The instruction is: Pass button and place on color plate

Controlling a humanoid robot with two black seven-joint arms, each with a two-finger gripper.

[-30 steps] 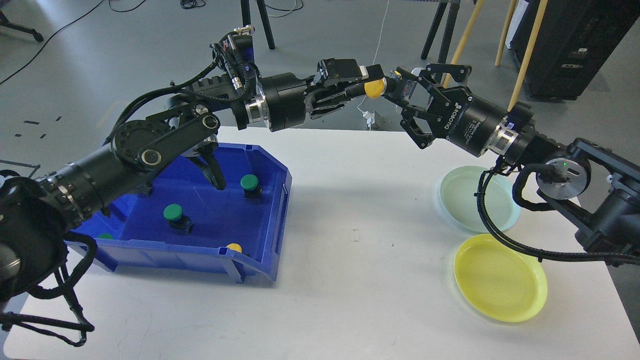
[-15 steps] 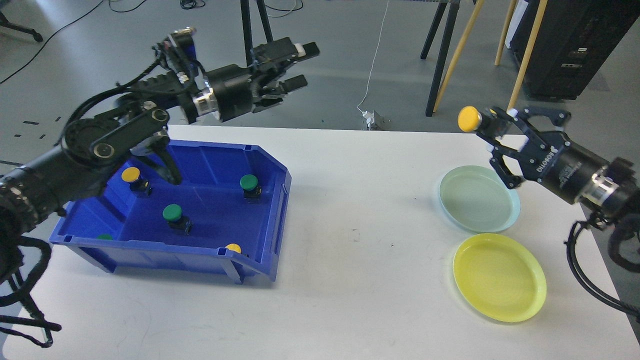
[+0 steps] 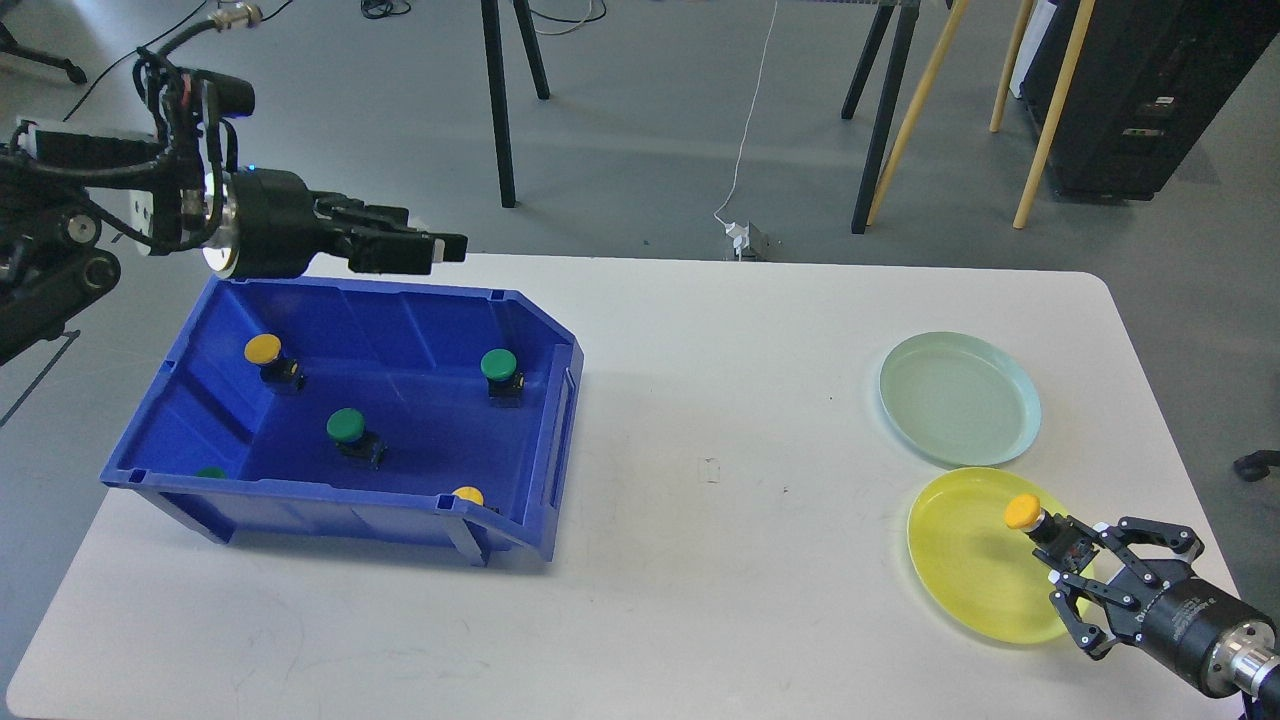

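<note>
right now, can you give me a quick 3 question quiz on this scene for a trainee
1. True or false: the right gripper holds the yellow-capped push button over the round yellow plastic plate.
2. Which lies farther from me: that plate or the round pale green plate?
3. How many green-capped buttons show fully inside the blue plastic bin? A) two B) four

The left gripper hovers over the bin's far rim.

Key: 1 true; 2 pale green plate; 3 A
</note>
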